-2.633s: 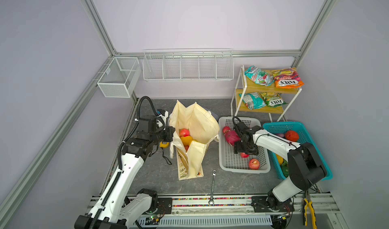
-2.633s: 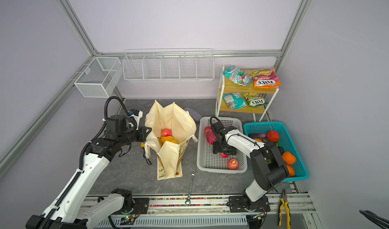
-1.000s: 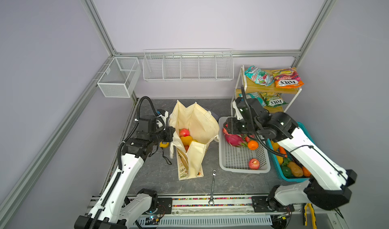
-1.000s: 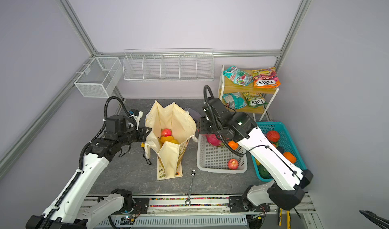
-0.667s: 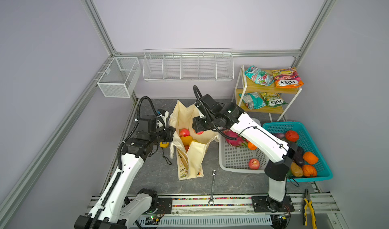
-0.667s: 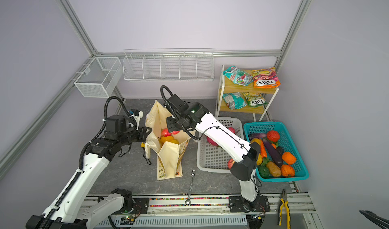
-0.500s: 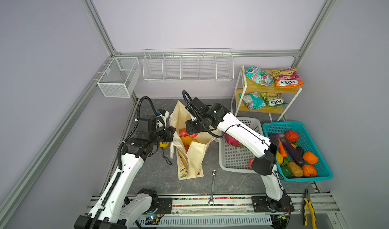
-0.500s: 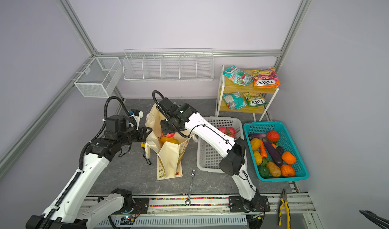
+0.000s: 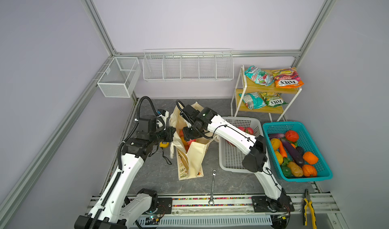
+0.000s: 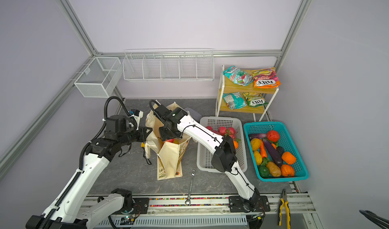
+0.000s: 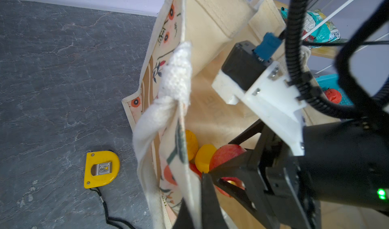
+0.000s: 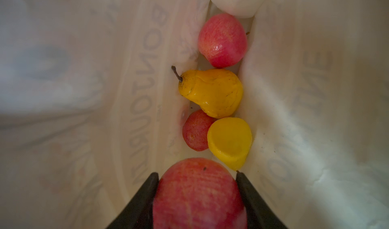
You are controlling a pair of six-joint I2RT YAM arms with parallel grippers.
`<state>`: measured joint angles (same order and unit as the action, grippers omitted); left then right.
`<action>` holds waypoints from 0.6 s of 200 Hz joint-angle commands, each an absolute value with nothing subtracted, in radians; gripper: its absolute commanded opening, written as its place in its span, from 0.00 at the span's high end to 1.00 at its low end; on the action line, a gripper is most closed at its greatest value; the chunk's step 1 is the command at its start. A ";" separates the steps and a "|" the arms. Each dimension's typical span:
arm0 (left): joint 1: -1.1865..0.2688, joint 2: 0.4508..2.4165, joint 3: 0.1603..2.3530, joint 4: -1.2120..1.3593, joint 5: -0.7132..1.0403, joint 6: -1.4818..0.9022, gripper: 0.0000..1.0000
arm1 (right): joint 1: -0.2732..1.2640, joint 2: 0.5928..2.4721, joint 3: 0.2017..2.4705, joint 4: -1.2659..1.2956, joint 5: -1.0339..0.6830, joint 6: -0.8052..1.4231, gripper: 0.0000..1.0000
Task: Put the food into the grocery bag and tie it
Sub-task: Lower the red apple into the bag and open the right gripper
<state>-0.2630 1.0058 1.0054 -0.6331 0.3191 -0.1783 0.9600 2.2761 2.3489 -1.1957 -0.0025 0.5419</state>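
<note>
Right tool (image 12: 196,175) half-spread, clamped on red apple (image 12: 199,196), down inside grocery bag (image 9: 194,157) mouth above pear (image 12: 212,91) and other fruit. Left tool (image 11: 195,202) fully closed, pinching grocery bag rim. Bag upright on tabletop (image 9: 155,173).

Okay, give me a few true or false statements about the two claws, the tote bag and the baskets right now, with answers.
1. The right claw holds a red apple inside the tote bag. True.
2. The left claw is open. False: it is shut on the bag's rim.
3. A yellow pear lies in the bag. True.
4. The eggplant lies in the white basket. False: it lies in the teal basket.
</note>
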 commanded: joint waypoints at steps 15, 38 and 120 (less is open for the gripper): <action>-0.267 0.983 1.000 -0.597 0.336 -0.166 1.00 | 0.962 2.333 2.338 -1.196 -0.021 0.532 0.55; -0.267 0.981 1.000 -0.596 0.335 -0.166 1.00 | 0.962 2.347 2.320 -1.182 -0.026 0.537 0.55; -0.267 0.983 0.999 -0.595 0.336 -0.167 1.00 | 0.952 2.370 2.235 -1.135 -0.029 0.551 0.49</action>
